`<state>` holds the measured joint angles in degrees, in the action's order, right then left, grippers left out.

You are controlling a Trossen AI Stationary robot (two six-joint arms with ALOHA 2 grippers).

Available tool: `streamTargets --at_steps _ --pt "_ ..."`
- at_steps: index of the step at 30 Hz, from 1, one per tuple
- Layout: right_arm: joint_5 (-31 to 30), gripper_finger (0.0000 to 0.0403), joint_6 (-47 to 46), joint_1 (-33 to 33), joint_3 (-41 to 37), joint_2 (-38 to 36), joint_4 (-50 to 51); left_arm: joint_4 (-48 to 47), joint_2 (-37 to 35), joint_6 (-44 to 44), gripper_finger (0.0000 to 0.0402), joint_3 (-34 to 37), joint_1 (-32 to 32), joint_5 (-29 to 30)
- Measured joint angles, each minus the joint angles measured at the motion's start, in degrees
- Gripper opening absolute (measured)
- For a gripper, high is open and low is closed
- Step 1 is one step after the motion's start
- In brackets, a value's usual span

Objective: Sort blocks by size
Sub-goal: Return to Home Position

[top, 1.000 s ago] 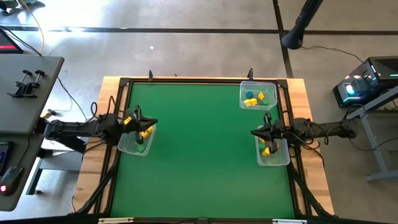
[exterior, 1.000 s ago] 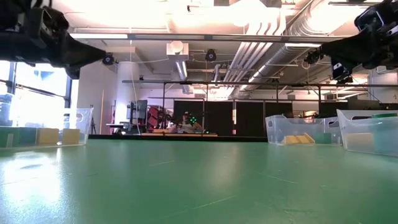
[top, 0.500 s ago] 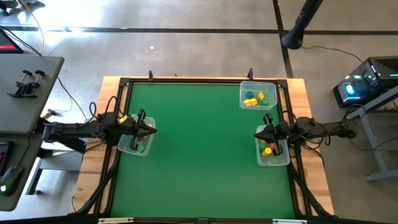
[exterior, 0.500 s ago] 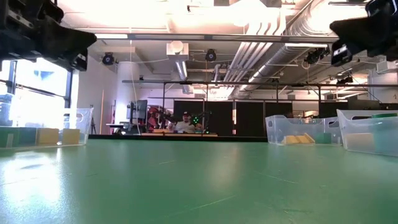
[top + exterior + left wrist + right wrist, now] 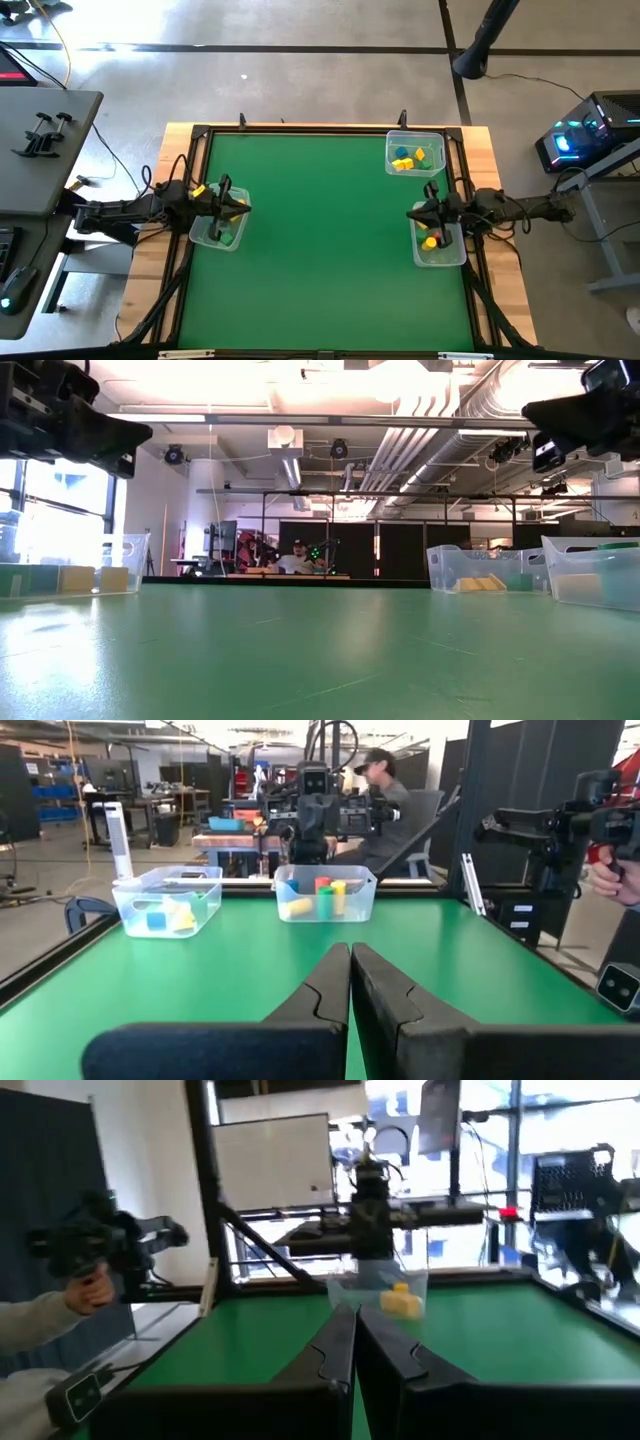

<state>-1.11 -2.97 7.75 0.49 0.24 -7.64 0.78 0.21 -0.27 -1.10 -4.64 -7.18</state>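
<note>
**Going Home With Empty Grippers**

Both arms look done with carrying, so I think the job now is to go back to the rest spot.

The left gripper [image 5: 350, 952] hangs well above the left bin [image 5: 210, 238]. Its two fingers are pressed flat together, and there is nothing between them. The right gripper [image 5: 355, 1312] hangs well above the right bin [image 5: 450, 255]. Its fingers are pressed together too, and it holds nothing.

The blocks [image 5: 404, 160] all seem to be inside the three clear bins. Yellow ones lie in the bin below the left gripper. An orange one and some yellow ones lie below the right gripper. Blue, yellow and green ones sit in the corner bin [image 5: 416, 133], near the right gripper and far across from the left one. I see no block loose on the green mat [image 5: 320, 240] between the two grippers.

To do this step well, each arm should keep its height first, so its fingers stay well above the thin bin wall under them. Then it can pull back slowly, away from the mat. The fingers should be kept together, so they cannot hook a rim. A bumped bin could tip and spill its blocks, and then the sorting would need doing again.
</note>
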Motion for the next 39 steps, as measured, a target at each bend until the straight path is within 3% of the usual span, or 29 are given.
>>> streamTargets --at_steps 10,19,39 --pt "-3.40 0.0003 -4.39 0.01 0.00 0.12 6.11 0.02 0.42 0.52 0.0000 0.02 0.00 0.02" --pt "-1.92 0.0003 -3.46 0.07 0.02 3.86 6.44 -0.04 1.27 3.82 0.0000 0.07 0.00 0.33" --pt "-1.91 0.0003 -3.51 0.07 0.04 3.92 6.47 -0.04 1.27 2.01 0.0000 0.07 0.00 0.33"
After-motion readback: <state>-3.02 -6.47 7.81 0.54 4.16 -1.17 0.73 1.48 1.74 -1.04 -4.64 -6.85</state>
